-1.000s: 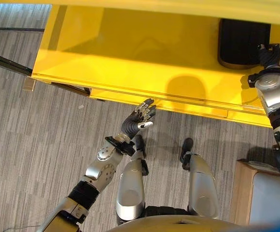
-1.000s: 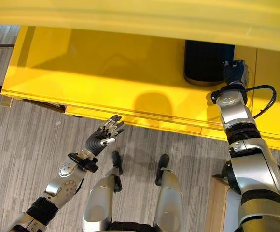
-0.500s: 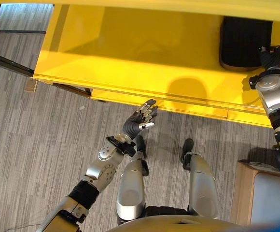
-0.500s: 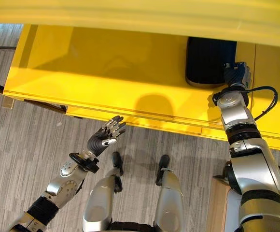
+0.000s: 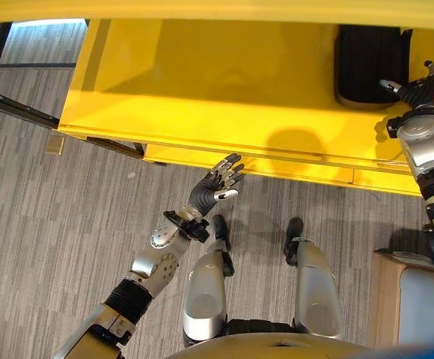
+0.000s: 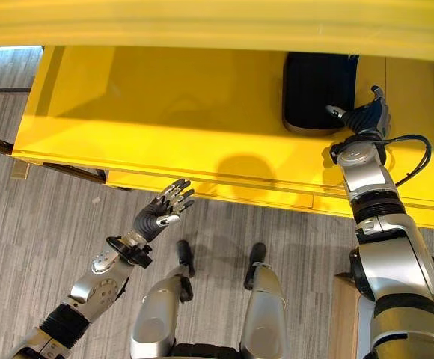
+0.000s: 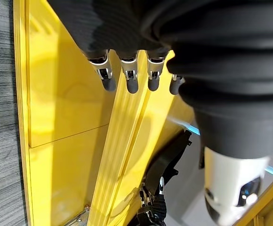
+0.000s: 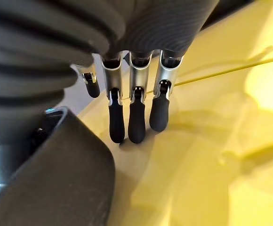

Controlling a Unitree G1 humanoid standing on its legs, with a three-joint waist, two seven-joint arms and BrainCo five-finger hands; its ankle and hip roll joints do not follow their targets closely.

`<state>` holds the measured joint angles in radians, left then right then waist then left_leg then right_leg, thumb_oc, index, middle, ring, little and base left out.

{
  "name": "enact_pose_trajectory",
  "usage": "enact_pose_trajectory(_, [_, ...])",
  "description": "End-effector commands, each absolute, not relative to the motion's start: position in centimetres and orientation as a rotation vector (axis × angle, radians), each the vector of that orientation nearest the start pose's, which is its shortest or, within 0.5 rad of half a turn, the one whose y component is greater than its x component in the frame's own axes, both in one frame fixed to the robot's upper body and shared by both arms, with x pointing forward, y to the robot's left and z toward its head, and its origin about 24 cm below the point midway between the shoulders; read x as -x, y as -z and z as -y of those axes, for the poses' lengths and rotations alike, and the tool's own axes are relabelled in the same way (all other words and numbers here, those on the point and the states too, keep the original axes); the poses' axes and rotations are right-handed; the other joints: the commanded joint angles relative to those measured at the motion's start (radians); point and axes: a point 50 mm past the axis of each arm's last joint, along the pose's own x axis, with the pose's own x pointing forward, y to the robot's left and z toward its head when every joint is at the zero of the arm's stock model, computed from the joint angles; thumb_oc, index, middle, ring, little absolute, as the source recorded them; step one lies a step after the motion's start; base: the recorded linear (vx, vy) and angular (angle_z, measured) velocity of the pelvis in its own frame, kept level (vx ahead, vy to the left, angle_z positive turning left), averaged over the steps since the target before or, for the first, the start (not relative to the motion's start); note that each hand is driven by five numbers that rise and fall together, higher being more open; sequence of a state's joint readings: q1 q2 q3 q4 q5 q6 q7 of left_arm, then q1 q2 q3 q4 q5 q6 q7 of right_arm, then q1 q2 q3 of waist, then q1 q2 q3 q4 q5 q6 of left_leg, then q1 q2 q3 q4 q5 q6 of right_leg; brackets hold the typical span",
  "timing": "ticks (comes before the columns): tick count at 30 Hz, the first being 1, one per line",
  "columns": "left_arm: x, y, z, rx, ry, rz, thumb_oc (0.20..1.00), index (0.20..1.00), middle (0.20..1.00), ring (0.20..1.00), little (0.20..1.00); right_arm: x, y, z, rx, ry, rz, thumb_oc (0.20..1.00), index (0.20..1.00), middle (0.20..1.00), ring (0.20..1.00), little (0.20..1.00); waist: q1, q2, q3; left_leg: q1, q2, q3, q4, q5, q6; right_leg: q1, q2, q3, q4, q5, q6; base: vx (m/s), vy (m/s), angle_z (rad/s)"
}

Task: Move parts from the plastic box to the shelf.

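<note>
A black ribbed part [image 5: 370, 63] lies on the yellow shelf [image 5: 202, 82] at its far right. My right hand [image 5: 419, 88] is just to the right of the part, open, fingers and thumb spread and holding nothing. In the right wrist view its straight fingers [image 8: 136, 117] hover over the yellow board beside the part [image 8: 56, 179]. My left hand [image 5: 217, 183] hangs open and empty in the air over the floor, just in front of the shelf's front edge; its fingers [image 7: 127, 77] point at the yellow board.
A second yellow board [image 5: 217, 7] overhangs the shelf at the top. A pale grey box [image 5: 426, 307] on a wooden stand [image 5: 374, 299] sits at the lower right. A dark metal frame [image 5: 22, 112] runs under the shelf's left end, over grey carpet [image 5: 52, 224].
My right hand has let go of the black part and spread its fingers beside it. The left hand has held its place. The camera has shifted slightly.
</note>
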<state>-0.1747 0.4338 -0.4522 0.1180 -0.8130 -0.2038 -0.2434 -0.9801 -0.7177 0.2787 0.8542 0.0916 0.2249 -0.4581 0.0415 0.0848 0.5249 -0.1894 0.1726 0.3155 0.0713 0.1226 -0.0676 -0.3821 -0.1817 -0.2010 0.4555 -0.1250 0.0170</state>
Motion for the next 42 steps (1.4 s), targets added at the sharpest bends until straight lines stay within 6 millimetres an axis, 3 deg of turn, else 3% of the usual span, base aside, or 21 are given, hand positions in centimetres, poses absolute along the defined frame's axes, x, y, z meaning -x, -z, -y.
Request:
enact_pose_trajectory(1, [-25.3, -7.6, -10.8, 0.4, 0.693, 0.153, 1.0, 1.0, 1.0, 1.0, 1.0, -37.4, -24.5, 31.1, 0.707, 0.808, 0.186, 1.0, 1.0, 1.0, 1.0, 1.0, -0.003, -0.016, -0.008, 0.061, 0.026, -0.003, 0.125, -0.173, -0.029, 0.062, -0.017, -0.038, -0.009, -0.021, 0.058, 0.0, 0.0, 0.0])
enact_pose_trajectory(7, [-25.0, -7.5, -10.4, 0.376, 0.696, 0.159, 1.0, 1.0, 1.0, 1.0, 1.0, -36.9, -25.8, 30.1, 0.685, 0.859, 0.356, 1.0, 1.0, 1.0, 1.0, 1.0, -0.009, -0.012, -0.013, 0.059, 0.027, 0.011, 0.124, -0.159, -0.016, 0.063, -0.014, -0.043, -0.021, 0.0, 0.046, -0.02, 0.013, 0.0])
enact_pose_trajectory(11, [-25.0, -7.4, -10.8, 0.381, 0.636, 0.169, 1.0, 1.0, 1.0, 1.0, 1.0, -35.9, -27.6, 28.7, 0.551, 0.86, 0.555, 1.0, 1.0, 1.0, 1.0, 1.0, -0.022, -0.006, -0.022, 0.072, 0.023, 0.016, 0.116, -0.161, -0.016, 0.075, -0.012, -0.037, -0.031, -0.003, 0.047, 0.04, 0.056, -0.02])
enact_pose_trajectory(13, [-25.0, -7.4, -11.1, 0.354, 0.613, 0.19, 1.0, 1.0, 1.0, 1.0, 1.0, -34.8, -28.2, 26.9, 0.487, 0.85, 0.696, 1.0, 1.0, 1.0, 1.0, 1.0, -0.033, -0.002, -0.03, 0.087, 0.02, 0.019, 0.103, -0.161, -0.014, 0.087, -0.011, -0.029, -0.042, -0.003, 0.048, 0.05, 0.079, -0.08])
enact_pose_trajectory(18, [-24.4, -7.1, -11.6, 0.378, 0.589, 0.192, 1.0, 1.0, 1.0, 1.0, 1.0, -33.0, -27.4, 24.7, 0.384, 0.767, 0.78, 1.0, 1.0, 1.0, 1.0, 1.0, -0.052, 0.006, -0.06, 0.119, 0.01, 0.025, 0.075, -0.161, -0.01, 0.123, -0.012, -0.021, -0.082, 0.003, 0.051, 0.05, 0.069, -0.06])
enact_pose_trajectory(22, [-23.9, -6.4, -11.8, 0.391, 0.575, 0.177, 1.0, 1.0, 1.0, 1.0, 1.0, -32.6, -25.0, 23.2, 0.336, 0.674, 0.737, 1.0, 1.0, 1.0, 1.0, 1.0, -0.066, -0.001, -0.089, 0.152, 0.007, 0.028, 0.048, -0.158, -0.009, 0.164, -0.006, -0.016, -0.127, 0.013, 0.052, 0.06, 0.044, -0.02])
enact_pose_trajectory(25, [-23.2, -5.6, -12.4, 0.396, 0.532, 0.162, 1.0, 1.0, 1.0, 1.0, 1.0, -31.6, -19.6, 22.0, 0.303, 0.559, 0.594, 1.0, 1.0, 1.0, 1.0, 1.0, -0.089, -0.02, -0.136, 0.19, 0.016, 0.032, 0.012, -0.143, -0.014, 0.222, 0.003, -0.009, -0.188, 0.027, 0.055, 0.09, 0.039, 0.02])
enact_pose_trajectory(29, [-22.3, -4.8, -13.1, 0.398, 0.477, 0.15, 1.0, 1.0, 1.0, 1.0, 1.0, -29.9, -13.8, 21.9, 0.286, 0.467, 0.405, 1.0, 1.0, 1.0, 1.0, 1.0, -0.102, -0.038, -0.179, 0.218, 0.028, 0.04, -0.019, -0.123, -0.017, 0.266, 0.004, -0.009, -0.236, 0.045, 0.061, 0.07, 0.048, -0.03])
enact_pose_trajectory(32, [-21.7, -4.1, -14.1, 0.404, 0.408, 0.131, 1.0, 1.0, 1.0, 1.0, 1.0, -27.5, -9.3, 22.3, 0.252, 0.435, 0.242, 1.0, 1.0, 1.0, 1.0, 1.0, -0.12, -0.054, -0.227, 0.246, 0.039, 0.054, -0.051, -0.103, -0.022, 0.311, 0.007, -0.01, -0.288, 0.068, 0.07, 0.06, 0.092, -0.05])
enact_pose_trajectory(38, [-21.1, -3.4, -15.6, 0.38, 0.367, 0.108, 1.0, 1.0, 1.0, 1.0, 1.0, -25.3, -6.4, 24.0, 0.193, 0.506, 0.096, 1.0, 1.0, 1.0, 1.0, 1.0, -0.133, -0.077, -0.271, 0.286, 0.034, 0.068, -0.101, -0.092, -0.019, 0.368, 0.01, -0.014, -0.342, 0.09, 0.089, -0.02, 0.122, -0.07])
enact_pose_trajectory(42, [-21.1, -2.9, -15.5, 0.325, 0.389, 0.068, 1.0, 1.0, 1.0, 1.0, 1.0, -25.2, -5.6, 24.1, 0.212, 0.501, 0.05, 1.0, 1.0, 1.0, 1.0, 1.0, -0.13, -0.09, -0.289, 0.311, 0.025, 0.077, -0.125, -0.093, -0.014, 0.397, 0.01, -0.018, -0.374, 0.106, 0.103, -0.02, 0.161, 0.01])
